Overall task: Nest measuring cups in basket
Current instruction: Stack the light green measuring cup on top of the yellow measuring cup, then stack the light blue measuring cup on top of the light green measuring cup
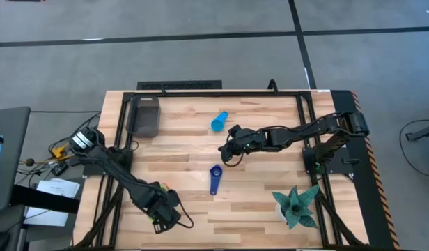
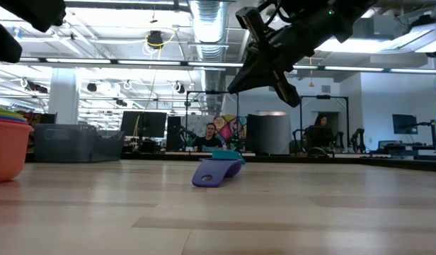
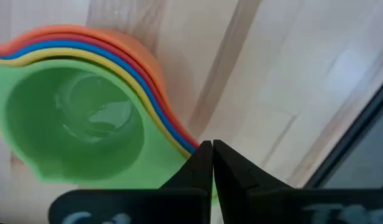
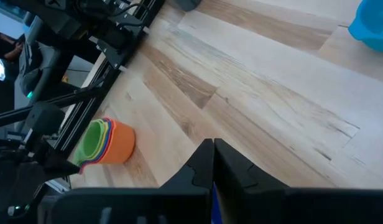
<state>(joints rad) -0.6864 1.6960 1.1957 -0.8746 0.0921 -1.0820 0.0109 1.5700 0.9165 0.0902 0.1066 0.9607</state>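
Observation:
A nested stack of cups (image 3: 79,118), green innermost, then yellow, blue, red and orange, stands on its base near the table's near-left corner (image 4: 106,143). My left gripper (image 3: 212,148) is shut at the stack's handle side (image 1: 164,209). The dark blue cup (image 1: 215,179) lies on the table's middle (image 2: 216,171). The light blue cup (image 1: 219,120) stands farther back on its base (image 4: 373,25). My right gripper (image 1: 228,150) is shut and hangs high over the table (image 2: 274,74), empty. The dark grey basket (image 1: 146,115) sits at the far left. My left gripper's shut fingertips (image 3: 204,155) stand right at the stacked handles (image 3: 179,146) of the nested cups. Whether they touch the handles I cannot tell; the fingers hide that spot. The stack rests upright on the table.
A teal spiky plant (image 1: 297,206) stands at the near right. A black metal frame (image 1: 124,150) runs along the table's sides. Bare wood lies between the basket, the two loose cups and the stack. People sit at desks in the room beyond (image 2: 212,134).

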